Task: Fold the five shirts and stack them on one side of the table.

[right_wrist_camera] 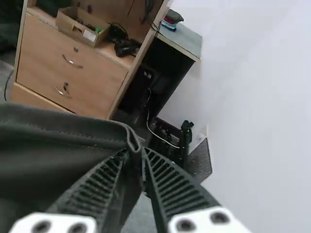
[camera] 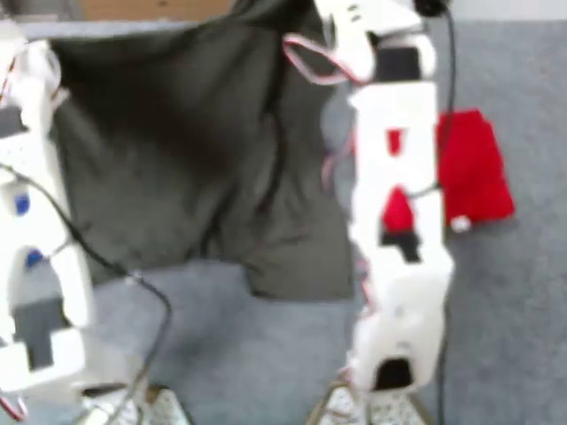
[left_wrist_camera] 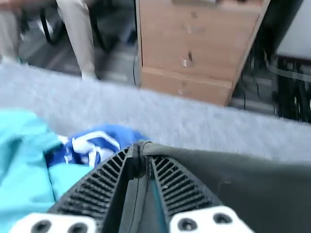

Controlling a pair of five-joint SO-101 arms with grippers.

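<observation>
Grippers, two:
- Left gripper: jaws pinched narrow on the edge of the dark shirt.
- Right gripper: likewise clamped on that shirt's stitched hem.

Shirts, four counted:
- Dark shirt, one: spread between both arms over the grey table.
- Red shirt, one: lying on the table beside an arm.
- Turquoise shirt, one: touching the blue-and-white shirt.
- Blue-and-white shirt, one.

Wooden drawer cabinet, one: beyond the table.
</observation>
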